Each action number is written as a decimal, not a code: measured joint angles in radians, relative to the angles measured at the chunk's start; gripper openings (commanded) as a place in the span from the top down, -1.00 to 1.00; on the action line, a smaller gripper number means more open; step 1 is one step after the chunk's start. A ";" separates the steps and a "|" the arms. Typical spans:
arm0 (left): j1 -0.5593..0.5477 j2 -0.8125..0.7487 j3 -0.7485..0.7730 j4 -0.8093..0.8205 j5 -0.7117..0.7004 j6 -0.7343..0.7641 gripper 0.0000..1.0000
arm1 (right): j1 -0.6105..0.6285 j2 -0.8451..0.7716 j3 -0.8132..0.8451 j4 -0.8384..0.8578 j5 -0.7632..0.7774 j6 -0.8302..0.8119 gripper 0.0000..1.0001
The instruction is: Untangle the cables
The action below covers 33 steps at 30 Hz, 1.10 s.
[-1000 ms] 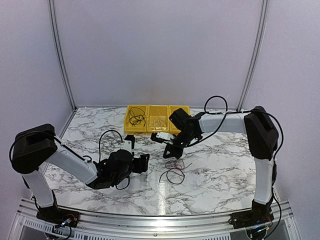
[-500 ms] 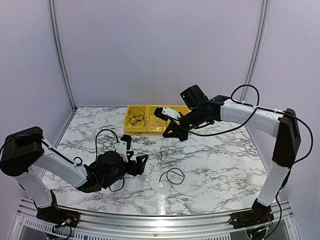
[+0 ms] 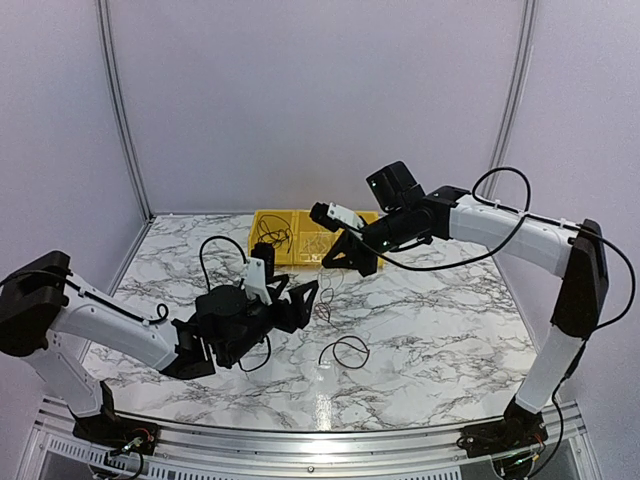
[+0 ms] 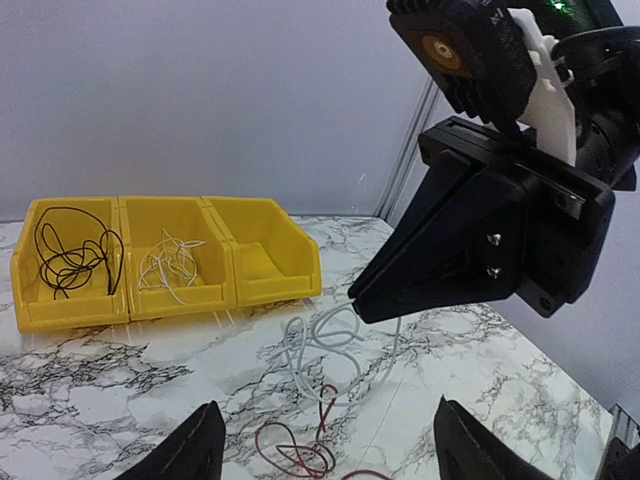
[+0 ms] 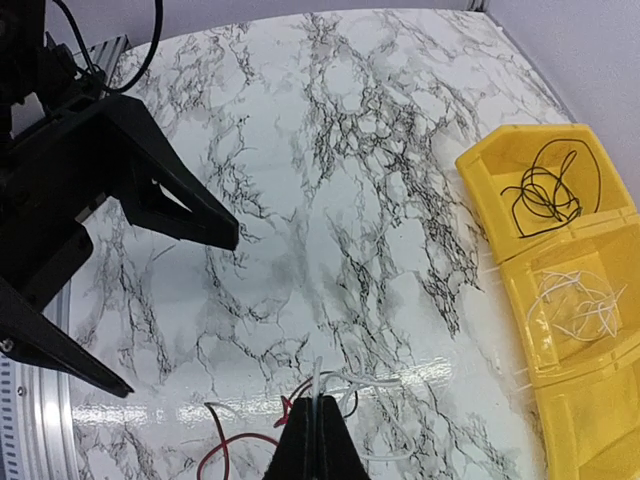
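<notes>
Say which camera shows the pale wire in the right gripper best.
Left wrist: the pale wire hangs in loops from the right gripper, close and clear. Right wrist shows only short strands low in frame; the top view, a faint thread.

The table (image 3: 440, 330) has a white top veined in grey and black like marble. At its far edge stands a row of three joined yellow bins (image 4: 270, 285), and nearer the middle a thin red cable (image 3: 345, 351) lies in a loose loop. Just beside that loop a red cable (image 4: 300, 455) lies partly on the top, with a pale cable (image 4: 320, 335) hanging low above it; whether the pale cable touches the table cannot be told.
</notes>
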 measured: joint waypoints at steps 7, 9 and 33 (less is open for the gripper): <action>0.001 0.087 0.086 -0.005 -0.032 0.002 -0.37 | -0.018 -0.051 -0.009 0.019 -0.072 0.024 1.00; 0.001 0.103 0.103 -0.006 -0.032 0.004 -0.37 | -0.023 -0.072 -0.026 0.030 -0.090 0.030 1.00; 0.064 0.231 0.197 0.005 -0.025 -0.076 -0.36 | -0.024 -0.093 -0.089 0.061 -0.226 0.063 1.00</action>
